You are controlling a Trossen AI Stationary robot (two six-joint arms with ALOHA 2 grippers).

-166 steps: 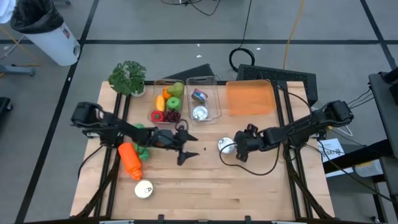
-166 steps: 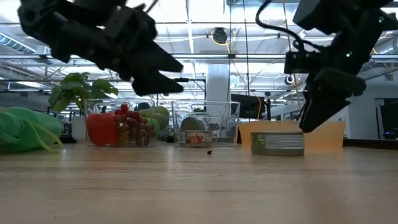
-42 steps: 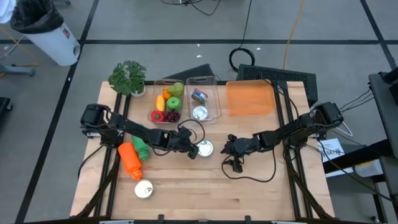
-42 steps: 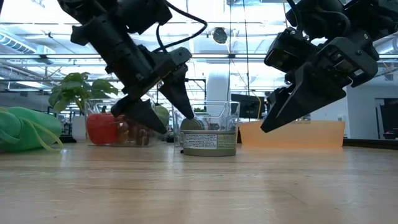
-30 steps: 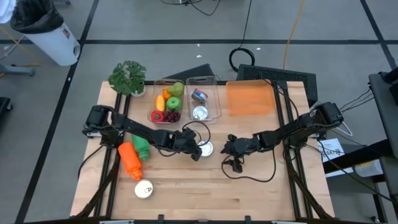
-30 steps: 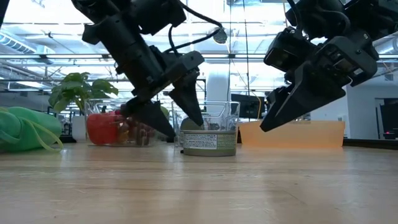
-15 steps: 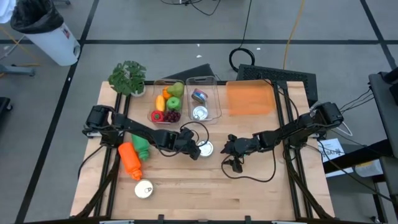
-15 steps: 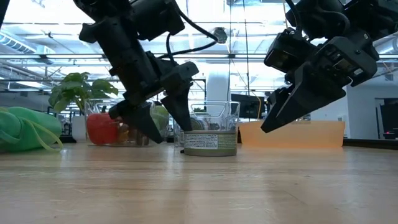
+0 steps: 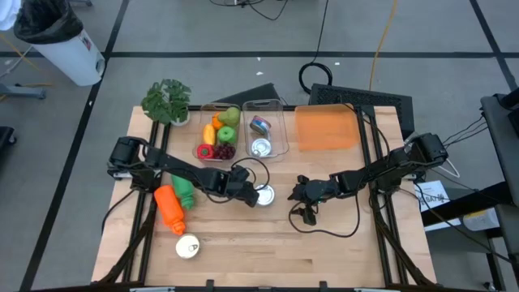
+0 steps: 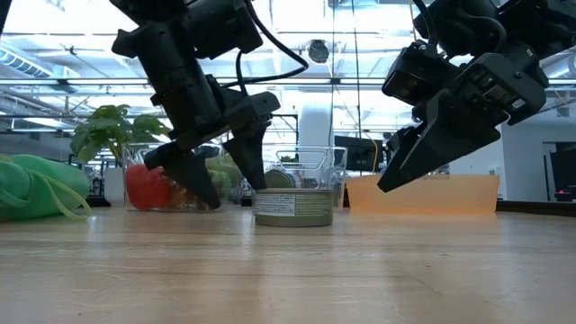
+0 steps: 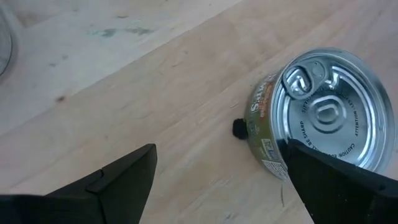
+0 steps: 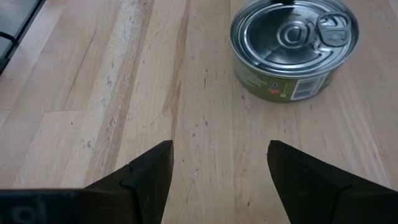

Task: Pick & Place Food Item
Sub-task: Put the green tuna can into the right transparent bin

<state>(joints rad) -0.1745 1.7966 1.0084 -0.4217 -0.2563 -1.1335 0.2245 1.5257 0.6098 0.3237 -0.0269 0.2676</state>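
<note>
A short tin can (image 9: 264, 195) with a ring-pull lid and a green label stands upright on the wooden table, near its middle. It also shows in the low view (image 10: 293, 207). My left gripper (image 9: 251, 193) is open at the can's left side, fingers slanting down (image 10: 229, 189). In its wrist view (image 11: 221, 149) the can (image 11: 317, 115) sits off to one finger's side. My right gripper (image 9: 298, 203) is open and hovers right of the can, clear of it (image 10: 385, 184). Its wrist view (image 12: 221, 146) shows the can (image 12: 289, 46) ahead of the fingers. My left gripper is open, and one finger (image 11: 323, 180) is at the can's top rim. The finger slants down from the table's left. The other finger (image 11: 124, 177) is over bare wood. The can stands flat on the table.
Two clear bins stand at the far side, one with toy fruit (image 9: 217, 134) and one with cans (image 9: 263, 134). An orange tray (image 9: 327, 128) and a potted plant (image 9: 167, 101) flank them. An orange bottle (image 9: 169, 209), a green item (image 9: 185, 193) and another can (image 9: 187, 246) lie left.
My left gripper has come down to the can, still open. The can has slid a little toward the table's left edge, staying upright. My right arm has moved and turned.
</note>
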